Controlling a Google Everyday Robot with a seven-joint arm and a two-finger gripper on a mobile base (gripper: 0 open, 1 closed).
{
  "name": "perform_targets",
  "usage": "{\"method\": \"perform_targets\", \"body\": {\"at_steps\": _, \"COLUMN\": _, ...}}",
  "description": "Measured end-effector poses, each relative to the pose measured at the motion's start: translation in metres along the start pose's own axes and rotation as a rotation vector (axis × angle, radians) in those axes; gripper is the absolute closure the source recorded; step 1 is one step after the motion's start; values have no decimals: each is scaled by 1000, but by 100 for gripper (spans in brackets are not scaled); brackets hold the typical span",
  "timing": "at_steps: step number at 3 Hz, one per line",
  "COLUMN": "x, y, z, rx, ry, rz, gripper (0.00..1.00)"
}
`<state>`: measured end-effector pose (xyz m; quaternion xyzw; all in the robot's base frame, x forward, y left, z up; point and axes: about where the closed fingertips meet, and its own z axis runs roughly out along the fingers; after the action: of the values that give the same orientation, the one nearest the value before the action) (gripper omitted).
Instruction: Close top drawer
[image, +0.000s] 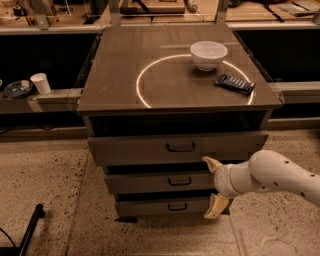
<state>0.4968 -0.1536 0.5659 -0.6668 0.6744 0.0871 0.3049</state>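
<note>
The top drawer (150, 148) is the widest grey-brown front, with a dark loop handle (181, 147) at its centre. It sticks out only a little from under the cabinet top, with a thin dark gap above it. My gripper (211, 187) is in front of the cabinet's right half, just below the top drawer's front. It is open and empty, its two tan fingers spread one above the other. The upper fingertip (210, 162) is at the lower edge of the top drawer's front, and the lower one reaches the bottom drawer (150, 206).
A white bowl (208, 54) and a dark blue packet (234, 84) lie on the cabinet top (120, 75). The middle drawer (150, 182) sits below the top one. A paper cup (40, 83) and a plate (17, 89) stand on a shelf at the left. A black bar (30, 226) lies on the floor.
</note>
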Motion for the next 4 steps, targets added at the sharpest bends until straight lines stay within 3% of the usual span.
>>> {"method": "perform_targets", "body": {"at_steps": 2, "x": -15, "y": -8, "z": -19, "rx": 30, "ry": 3, "rz": -28, "gripper": 0}}
{"method": "perform_targets", "body": {"at_steps": 3, "x": -14, "y": -23, "z": -20, "rx": 13, "ry": 2, "rz": -26, "gripper": 18}}
{"method": "perform_targets", "body": {"at_steps": 4, "x": -7, "y": -42, "z": -17, "rx": 1, "ry": 14, "rz": -13, "gripper": 46}}
